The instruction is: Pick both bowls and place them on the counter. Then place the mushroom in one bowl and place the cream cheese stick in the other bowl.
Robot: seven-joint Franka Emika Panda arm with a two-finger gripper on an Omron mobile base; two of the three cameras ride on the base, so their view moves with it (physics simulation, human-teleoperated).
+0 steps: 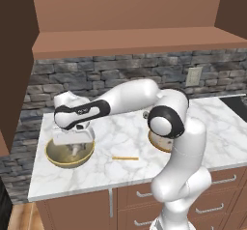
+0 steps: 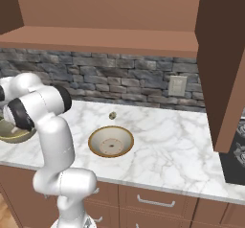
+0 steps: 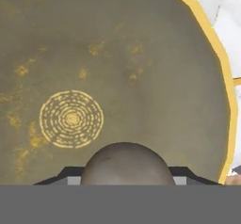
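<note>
Now the jaws (image 1: 74,149), clamped on the mushroom (image 3: 127,164), hang inside the deep olive bowl (image 1: 70,155) on the desk (image 1: 125,147); letting go comes next, then the cheese stick (image 1: 125,158).

olive-tan bowl (image 3: 141,53): yellow rim, dotted rings | mushroom (image 3: 127,164): grey-beige

You're looking straight down into the olive-tan bowl (image 3: 117,53); yellow dotted ring motif at its floor, yellowish rim curving down the right. Mushroom (image 3: 126,164) cap, grey-beige, sits btwn the fingertips (image 3: 188,175) at bottom. White marble counter (image 3: 226,11) top right.
</note>
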